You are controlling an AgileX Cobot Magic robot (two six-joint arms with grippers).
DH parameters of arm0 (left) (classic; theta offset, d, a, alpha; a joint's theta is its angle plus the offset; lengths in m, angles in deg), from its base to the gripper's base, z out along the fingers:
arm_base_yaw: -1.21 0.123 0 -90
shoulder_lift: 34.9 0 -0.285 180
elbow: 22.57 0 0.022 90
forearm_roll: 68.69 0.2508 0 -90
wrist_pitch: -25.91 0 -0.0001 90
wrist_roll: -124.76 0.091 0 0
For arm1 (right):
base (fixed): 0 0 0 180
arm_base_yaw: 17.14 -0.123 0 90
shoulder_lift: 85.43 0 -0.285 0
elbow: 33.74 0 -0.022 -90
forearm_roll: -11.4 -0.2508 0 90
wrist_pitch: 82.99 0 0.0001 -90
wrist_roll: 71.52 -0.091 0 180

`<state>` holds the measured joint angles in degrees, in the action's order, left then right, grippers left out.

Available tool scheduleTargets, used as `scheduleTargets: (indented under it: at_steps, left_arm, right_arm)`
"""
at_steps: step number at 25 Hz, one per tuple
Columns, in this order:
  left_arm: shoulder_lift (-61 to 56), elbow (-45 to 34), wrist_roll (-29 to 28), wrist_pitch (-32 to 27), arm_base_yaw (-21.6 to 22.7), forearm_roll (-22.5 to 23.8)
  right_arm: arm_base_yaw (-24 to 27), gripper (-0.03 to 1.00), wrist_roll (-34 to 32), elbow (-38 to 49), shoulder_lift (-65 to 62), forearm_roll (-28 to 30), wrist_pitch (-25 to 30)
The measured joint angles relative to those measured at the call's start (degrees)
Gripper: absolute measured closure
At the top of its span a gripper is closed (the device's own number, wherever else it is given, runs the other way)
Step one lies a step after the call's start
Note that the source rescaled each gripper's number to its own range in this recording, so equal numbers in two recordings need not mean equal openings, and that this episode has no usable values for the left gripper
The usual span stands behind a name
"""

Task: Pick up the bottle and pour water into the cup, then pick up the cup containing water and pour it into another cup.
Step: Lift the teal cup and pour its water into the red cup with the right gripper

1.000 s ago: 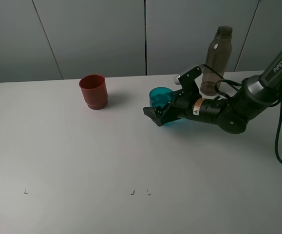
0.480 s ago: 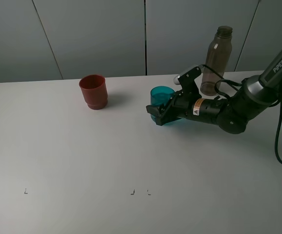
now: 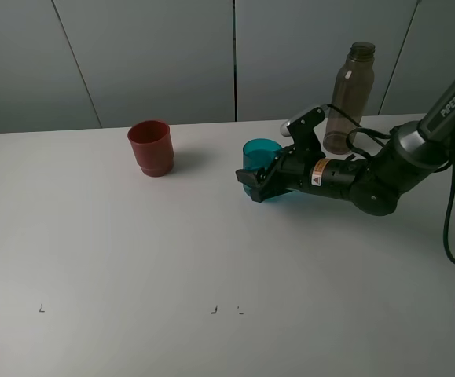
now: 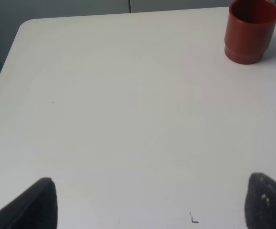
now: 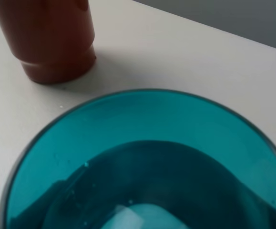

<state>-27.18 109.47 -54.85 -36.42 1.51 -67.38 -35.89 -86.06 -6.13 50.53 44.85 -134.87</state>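
One cup (image 3: 260, 151) (teal, upright) sits clamped low down in the right tool (image 3: 252, 184).

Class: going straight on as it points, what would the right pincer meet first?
The teal cup, which the right pincer grips; beyond, probably the red cup, perhaps slightly off line.

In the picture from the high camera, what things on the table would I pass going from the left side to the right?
red cup → teal cup → grey-brown bottle
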Motion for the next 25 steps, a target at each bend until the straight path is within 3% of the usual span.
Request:
scheduleTargets:
  at_steps: [5, 15, 25]
  left_arm:
    - [0.00, 0.00, -0.39, 0.00, 0.00, 0.00]
    - [0.00, 0.00, 0.00, 0.00, 0.00, 0.00]
    - [0.00, 0.00, 0.00, 0.00, 0.00, 0.00]
  right_arm:
    - [0.00, 0.92, -0.72, 0.00, -0.23, 0.00, 0.51]
    - [0.00, 0.92, -2.54, 0.00, -5.52, 0.00, 9.41]
    - [-2.98, 0.92, -5.93, -4.30, -9.76, 0.00, 13.68]
